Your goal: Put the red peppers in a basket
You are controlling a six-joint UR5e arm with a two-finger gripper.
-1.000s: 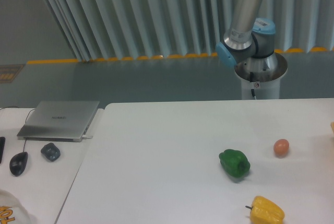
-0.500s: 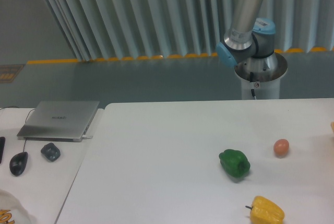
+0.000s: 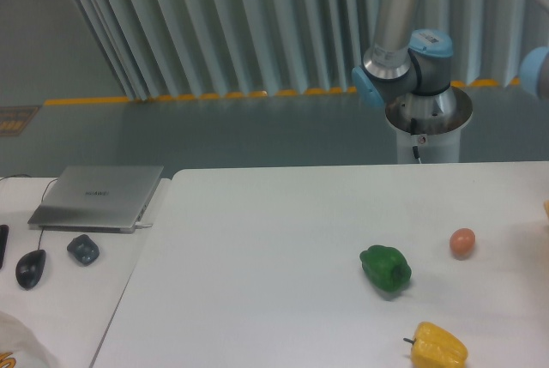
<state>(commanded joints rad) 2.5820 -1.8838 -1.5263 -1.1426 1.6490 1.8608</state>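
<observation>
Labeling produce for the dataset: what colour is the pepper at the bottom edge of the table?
Yellow pepper, clearest in the fixed camera view.

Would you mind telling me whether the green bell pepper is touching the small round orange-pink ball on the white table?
Apart. The fixed camera shows bare white table between the green bell pepper and the orange-pink ball.

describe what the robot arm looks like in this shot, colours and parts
The arm is a round silver-grey tube with light blue caps at its joints. It rises from a grey metal base on a white pedestal, where a thin black cable hangs down. Another blue cap shows at the right edge of the picture. The gripper is out of view, so its look cannot be told.
</observation>
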